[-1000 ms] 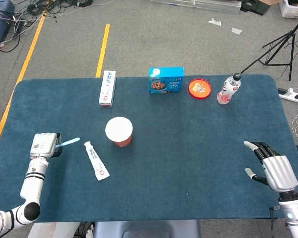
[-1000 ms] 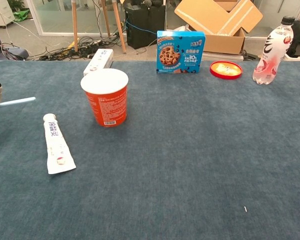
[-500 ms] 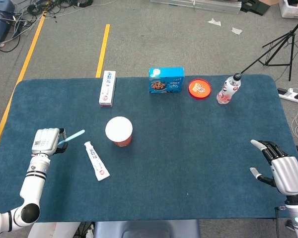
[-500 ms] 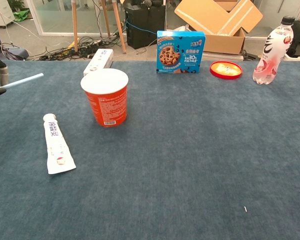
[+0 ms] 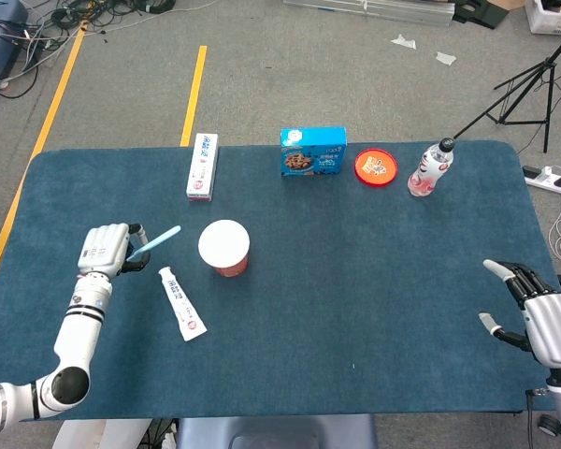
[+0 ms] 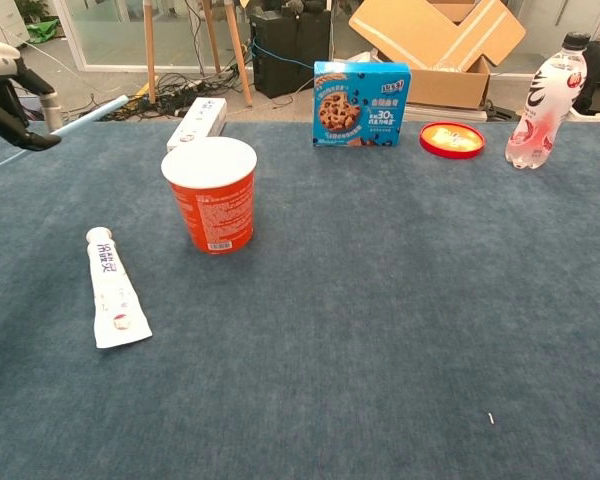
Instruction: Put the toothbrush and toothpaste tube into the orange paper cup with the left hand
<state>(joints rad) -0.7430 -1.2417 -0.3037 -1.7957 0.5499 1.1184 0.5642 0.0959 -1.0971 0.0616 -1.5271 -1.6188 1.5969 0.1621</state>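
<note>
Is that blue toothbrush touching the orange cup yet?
Apart. The head view shows blue table between the toothbrush tip, held by the left hand, and the orange paper cup.

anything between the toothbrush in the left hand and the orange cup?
Nothing visible. The left hand holds the toothbrush left of the orange paper cup; the toothpaste tube lies nearer the robot, off that line.

Along my tabletop's (image 5: pixel 355 309) far edge: a toothpaste box (image 5: pixel 202 166), blue cookie box (image 5: pixel 313 152), red lid (image 5: pixel 376 167), and a bottle (image 5: pixel 429 169).
</note>
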